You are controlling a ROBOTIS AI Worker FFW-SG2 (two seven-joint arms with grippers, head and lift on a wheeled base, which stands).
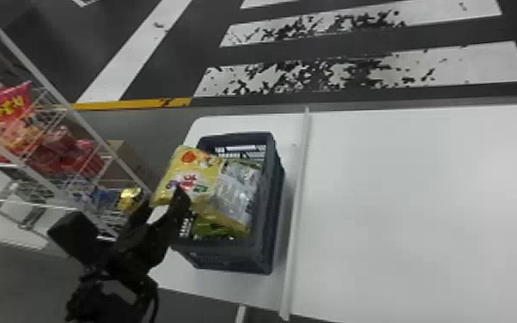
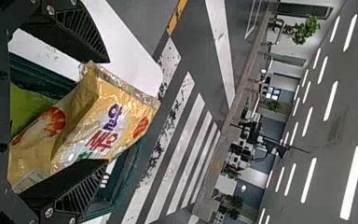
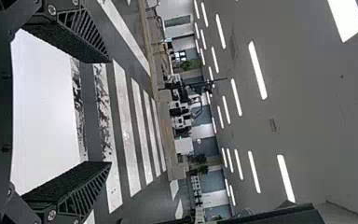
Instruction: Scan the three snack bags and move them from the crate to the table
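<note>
Bag [image 1: 195,174]: over crate [image 1: 244,257] rim | left pincer [image 1: 162,197]: spread | right pincer [image 3: 110,112]: spread

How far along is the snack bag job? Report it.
Done: apparently no bag moved; a yellow bag juts over the rim of the crate, a green one lies inside. Scanning, I cannot tell. In hand: nothing visibly clamped; the left gripper stands open at the yellow bag. Left: probably all the bags, onto the table.

Lettered yellow bag [image 1: 193,172], lettered red packet [image 1: 10,105]
</note>
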